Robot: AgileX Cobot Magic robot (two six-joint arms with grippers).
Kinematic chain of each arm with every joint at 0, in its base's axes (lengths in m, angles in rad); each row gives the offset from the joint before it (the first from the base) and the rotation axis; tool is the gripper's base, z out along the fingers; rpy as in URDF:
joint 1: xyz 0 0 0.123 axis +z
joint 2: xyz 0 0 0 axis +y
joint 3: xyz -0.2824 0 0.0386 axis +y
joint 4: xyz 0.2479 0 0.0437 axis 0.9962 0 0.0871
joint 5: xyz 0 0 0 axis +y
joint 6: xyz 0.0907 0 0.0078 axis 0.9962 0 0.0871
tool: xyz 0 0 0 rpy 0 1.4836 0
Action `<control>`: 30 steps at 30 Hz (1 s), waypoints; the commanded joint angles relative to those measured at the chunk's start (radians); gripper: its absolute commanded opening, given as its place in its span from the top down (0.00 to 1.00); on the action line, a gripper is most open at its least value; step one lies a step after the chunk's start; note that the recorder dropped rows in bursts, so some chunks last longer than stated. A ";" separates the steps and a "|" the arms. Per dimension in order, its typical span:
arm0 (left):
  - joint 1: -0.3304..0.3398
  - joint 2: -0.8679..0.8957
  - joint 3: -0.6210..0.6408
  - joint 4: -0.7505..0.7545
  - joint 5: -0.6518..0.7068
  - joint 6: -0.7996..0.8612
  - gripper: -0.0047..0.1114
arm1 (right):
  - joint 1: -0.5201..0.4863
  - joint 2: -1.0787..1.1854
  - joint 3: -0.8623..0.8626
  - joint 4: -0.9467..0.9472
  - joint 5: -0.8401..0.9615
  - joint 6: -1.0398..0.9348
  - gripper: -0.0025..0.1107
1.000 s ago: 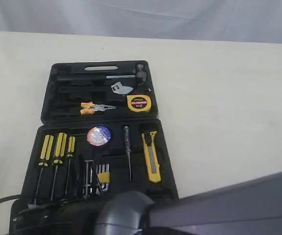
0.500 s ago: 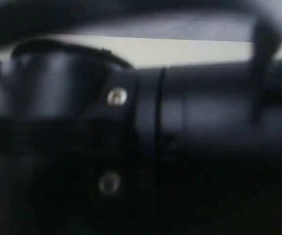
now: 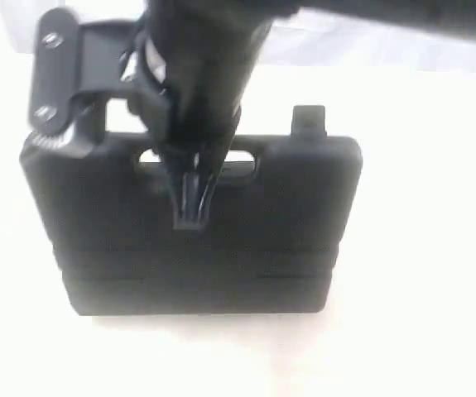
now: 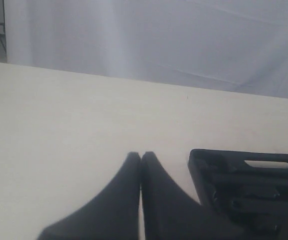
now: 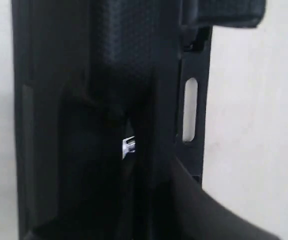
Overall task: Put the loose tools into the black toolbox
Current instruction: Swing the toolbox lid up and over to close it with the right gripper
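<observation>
The black toolbox (image 3: 221,256) has its lid raised, partway shut, in the exterior view, so the utility knife, tape measure, tape roll and pliers are all hidden. My right gripper (image 3: 192,213) points down onto the lid near the handle slot (image 3: 239,162), fingers together with nothing between them. The right wrist view is filled by the dark toolbox (image 5: 83,100), with one finger (image 5: 209,210) showing against the table. My left gripper (image 4: 140,156) is shut and empty above bare table. Beside it sits a corner of the toolbox (image 4: 244,195).
One latch (image 3: 307,118) sticks up at the raised lid's top edge. The right arm's wrist bracket (image 3: 55,83) hangs over the lid's top left corner. Pale table (image 3: 420,248) surrounds the box. A white curtain (image 4: 159,40) hangs behind the table.
A second ago the toolbox lay open with the tools in their slots. An arm then swept across the camera. Now the lid is partway closed with the right gripper on it.
</observation>
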 commanded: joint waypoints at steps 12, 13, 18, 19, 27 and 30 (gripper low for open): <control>-0.006 0.004 -0.005 -0.004 0.001 0.000 0.96 | -0.339 0.300 0.008 0.081 -0.380 -0.156 0.98; -0.006 0.004 -0.005 -0.004 0.001 0.000 0.96 | -0.348 0.316 0.008 0.079 -0.408 -0.156 0.98; -0.006 0.004 -0.005 -0.002 0.001 0.000 0.96 | -0.362 0.356 0.008 0.073 -0.517 -0.154 0.98; -0.006 0.004 -0.005 -0.002 0.001 0.000 0.96 | -0.366 0.363 0.008 0.073 -0.532 -0.154 0.98; -0.006 0.004 -0.005 -0.002 0.001 0.000 0.96 | -0.385 0.365 0.008 0.044 -0.585 -0.145 0.70; -0.006 0.004 -0.005 -0.002 0.001 0.000 0.96 | -0.385 0.365 0.008 -0.011 -0.585 -0.112 0.52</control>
